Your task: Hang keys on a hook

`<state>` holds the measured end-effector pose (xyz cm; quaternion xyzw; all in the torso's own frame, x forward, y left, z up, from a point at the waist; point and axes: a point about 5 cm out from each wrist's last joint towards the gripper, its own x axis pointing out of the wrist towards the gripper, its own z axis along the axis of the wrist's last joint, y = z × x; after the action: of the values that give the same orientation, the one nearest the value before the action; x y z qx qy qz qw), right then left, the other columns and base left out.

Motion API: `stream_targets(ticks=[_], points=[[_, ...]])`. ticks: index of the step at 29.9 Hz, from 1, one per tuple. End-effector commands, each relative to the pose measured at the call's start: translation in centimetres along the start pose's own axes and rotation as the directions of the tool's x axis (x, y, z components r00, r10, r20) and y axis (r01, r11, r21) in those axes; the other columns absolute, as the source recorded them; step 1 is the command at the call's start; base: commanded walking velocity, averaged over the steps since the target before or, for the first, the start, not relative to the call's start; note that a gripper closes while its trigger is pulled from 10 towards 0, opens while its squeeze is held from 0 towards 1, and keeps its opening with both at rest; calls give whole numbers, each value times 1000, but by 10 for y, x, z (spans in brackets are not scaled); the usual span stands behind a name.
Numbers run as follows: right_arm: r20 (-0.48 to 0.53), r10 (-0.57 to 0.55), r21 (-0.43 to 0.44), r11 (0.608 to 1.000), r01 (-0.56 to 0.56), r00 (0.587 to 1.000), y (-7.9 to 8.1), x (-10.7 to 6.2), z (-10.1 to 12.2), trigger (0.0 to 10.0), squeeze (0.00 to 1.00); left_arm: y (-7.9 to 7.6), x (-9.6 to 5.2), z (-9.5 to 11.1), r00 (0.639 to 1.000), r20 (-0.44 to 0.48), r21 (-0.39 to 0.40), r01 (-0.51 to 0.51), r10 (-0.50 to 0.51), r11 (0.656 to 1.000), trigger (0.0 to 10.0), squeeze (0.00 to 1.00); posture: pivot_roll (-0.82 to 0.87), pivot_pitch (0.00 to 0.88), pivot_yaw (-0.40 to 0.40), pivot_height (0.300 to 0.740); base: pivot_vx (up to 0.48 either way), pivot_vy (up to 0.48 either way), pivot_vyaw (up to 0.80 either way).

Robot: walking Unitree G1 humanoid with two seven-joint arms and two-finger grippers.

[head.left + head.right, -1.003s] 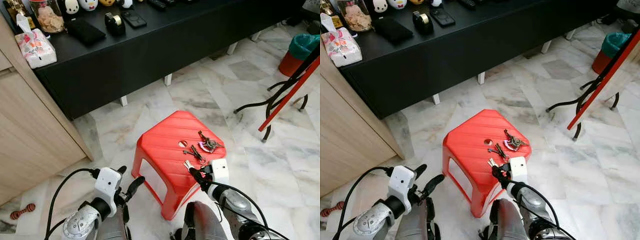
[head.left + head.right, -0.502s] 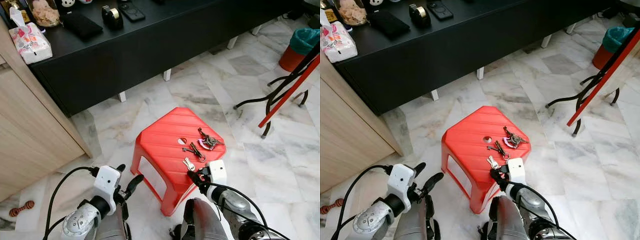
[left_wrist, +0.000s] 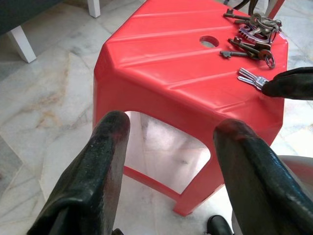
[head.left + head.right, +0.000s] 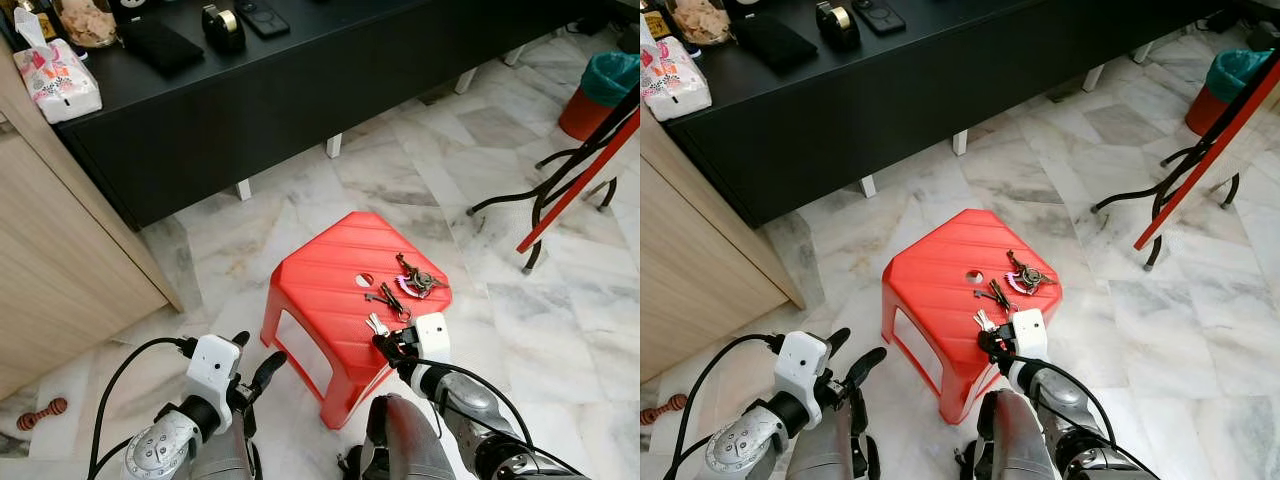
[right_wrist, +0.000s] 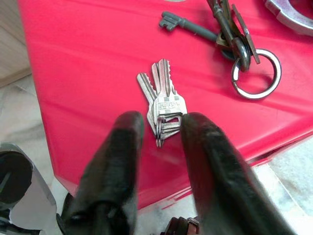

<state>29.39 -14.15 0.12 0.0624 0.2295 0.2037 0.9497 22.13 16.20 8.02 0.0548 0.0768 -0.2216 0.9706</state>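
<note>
**Small keys right at the right gripper's tips**

Small silver keys (image 5: 164, 105) flat near the red stool's (image 4: 320, 290) front edge, blades pointing away. Right gripper (image 5: 159, 128) open, one finger each side of the ring end. Left gripper (image 3: 171, 147) open too, farther off, beside the stool.

Silver keys (image 5: 163, 102) flat on red stool (image 4: 320, 290).

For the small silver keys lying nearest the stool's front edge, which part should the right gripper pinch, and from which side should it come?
Pinch the heads and small ring end of the silver keys. They lie flat on the red stool with blades fanned away from the right gripper, whose open fingers already straddle that end. Probably best from the stool's front edge, low.
</note>
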Motion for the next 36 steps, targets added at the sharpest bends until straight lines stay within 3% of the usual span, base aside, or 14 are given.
stream_targets(ticks=[1, 24, 36], points=[[-30, -4, 18, 1000, 5, 1000, -2, -4, -10, 0, 0, -2, -2, -3, 1000, -13, -10, -4, 4, 1000, 10000, 0, 124, 260, -123, 617, 0, 0, 0], [-35, 0, 21, 1000, 0, 999, -1, -5, -13, 0, 0, -2, 2, -6, 1000, -21, -11, -1, 0, 1000, 10000, 0, 123, 238, -118, 617, 0, 0, 0], [58, -40, 22, 999, 39, 998, -6, -4, 1, 0, 0, 4, 6, -8, 1000, -23, -6, -15, 15, 1000, 10000, 0, 117, 209, -113, 617, 0, 0, 0]])
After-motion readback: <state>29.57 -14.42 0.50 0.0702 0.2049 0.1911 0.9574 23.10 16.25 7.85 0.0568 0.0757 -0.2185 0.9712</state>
